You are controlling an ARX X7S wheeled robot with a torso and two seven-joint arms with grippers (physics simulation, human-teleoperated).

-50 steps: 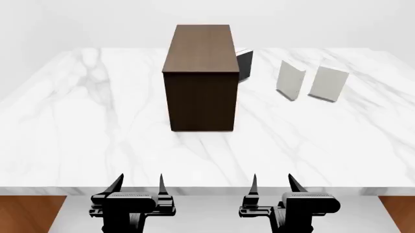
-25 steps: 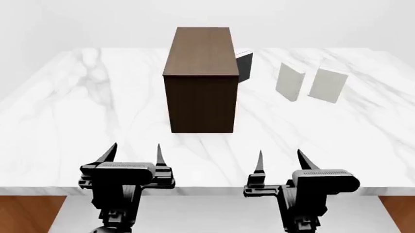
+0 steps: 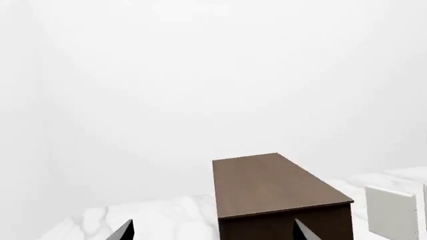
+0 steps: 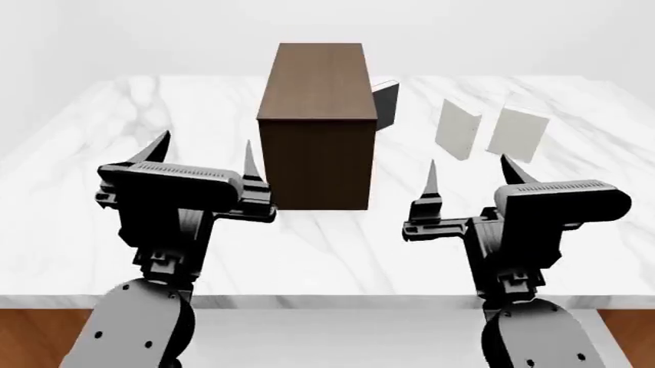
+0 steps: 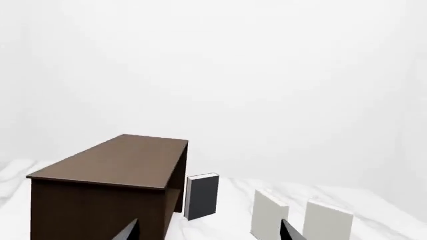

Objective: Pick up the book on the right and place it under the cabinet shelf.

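The book (image 4: 517, 132) is the plain whitish-grey one standing upright at the far right of the marble table, and it shows too in the right wrist view (image 5: 327, 221). The cabinet shelf (image 4: 317, 123) is a tall dark brown box at the centre back, also in the left wrist view (image 3: 273, 185) and the right wrist view (image 5: 107, 170). My left gripper (image 4: 205, 146) hangs open in front of the cabinet's left side, and its view (image 3: 213, 232) shows the fingers wide apart. My right gripper (image 4: 468, 165) is open and empty, well short of the book (image 5: 210, 231).
A second white book (image 4: 455, 129) stands just left of the task's book. A dark charcoal book (image 4: 385, 103) stands behind the cabinet's right side. The marble table's (image 4: 123, 230) near edge runs below both arms.
Both arms have risen from the table's near edge and now stand higher and larger in the head view. Both grippers stayed open. The books and the cabinet have not moved.
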